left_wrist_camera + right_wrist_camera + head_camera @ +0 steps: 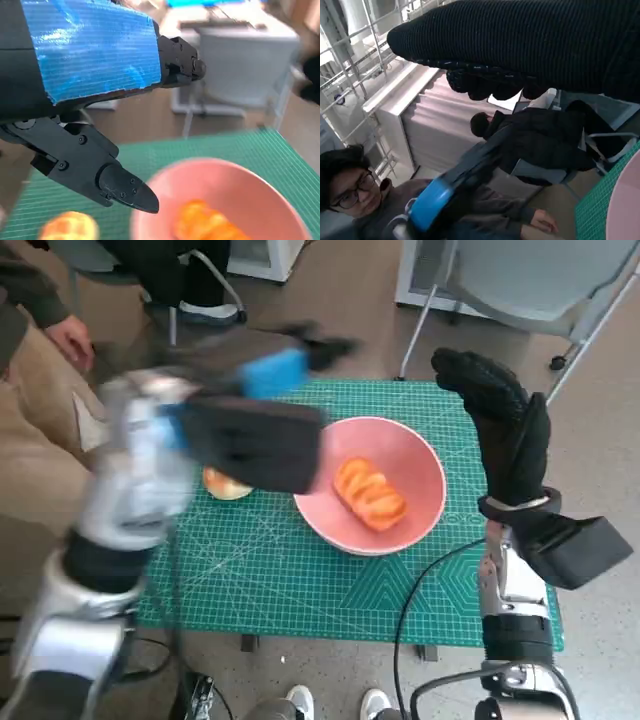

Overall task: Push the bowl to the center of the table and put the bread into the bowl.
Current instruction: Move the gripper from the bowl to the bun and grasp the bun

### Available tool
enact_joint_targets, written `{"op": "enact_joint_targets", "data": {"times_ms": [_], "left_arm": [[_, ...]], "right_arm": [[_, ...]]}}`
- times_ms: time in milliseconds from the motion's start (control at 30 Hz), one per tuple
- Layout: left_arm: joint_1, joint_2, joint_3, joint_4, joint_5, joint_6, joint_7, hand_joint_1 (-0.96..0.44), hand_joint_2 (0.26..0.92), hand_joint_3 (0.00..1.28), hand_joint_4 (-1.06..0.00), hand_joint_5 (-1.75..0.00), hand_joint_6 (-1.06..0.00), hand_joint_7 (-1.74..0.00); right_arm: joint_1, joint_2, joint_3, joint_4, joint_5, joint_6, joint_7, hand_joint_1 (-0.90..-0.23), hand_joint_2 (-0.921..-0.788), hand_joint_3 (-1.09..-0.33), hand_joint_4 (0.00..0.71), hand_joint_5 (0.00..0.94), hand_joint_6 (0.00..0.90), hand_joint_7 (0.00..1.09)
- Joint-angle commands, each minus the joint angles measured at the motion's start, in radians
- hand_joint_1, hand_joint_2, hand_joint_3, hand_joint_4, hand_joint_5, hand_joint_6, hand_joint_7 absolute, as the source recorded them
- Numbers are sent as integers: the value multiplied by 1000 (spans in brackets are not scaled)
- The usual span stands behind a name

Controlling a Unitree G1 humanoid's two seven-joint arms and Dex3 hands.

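A pink bowl (415, 465) sits near the middle of the green mat (260, 580), a little to the right, with an orange bread roll (370, 494) lying inside it. The bowl (260, 195) and its roll (210, 225) also show in the left wrist view. A second roll (225, 484) lies on the mat left of the bowl, partly hidden under my left hand (262, 430); it shows as a blurred roll (70, 227) at the wrist picture's edge. That hand hovers raised and motion-blurred, holding nothing. My gloved right hand (505, 425) stands upright by the bowl's right side, fingers extended, empty.
A seated person (40, 370) is close at the table's left; people (355, 195) sit behind in the right wrist view. Chair legs (420, 330) stand beyond the far edge. A black cable (415, 590) runs across the mat's front right.
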Motion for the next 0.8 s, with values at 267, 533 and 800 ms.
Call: {"op": "enact_joint_targets", "data": {"times_ms": [267,533,800], "left_arm": [[169,121,40,-7,35,-32,91,-168,693,1,1,1,-169,-9],[194,123,-9,10,103,1,95,-87,692,1,1,1,-156,-1],[210,109,-28,16,117,10,103,-84,688,0,1,1,-151,0]], "right_arm": [[-21,11,0,66,17,-12,41,-701,-921,-820,167,0,-1,489],[-29,14,1,76,22,-10,55,-702,-921,-821,167,0,0,490],[-31,10,-2,77,31,-2,72,-712,-921,-820,166,0,-1,490]]}}
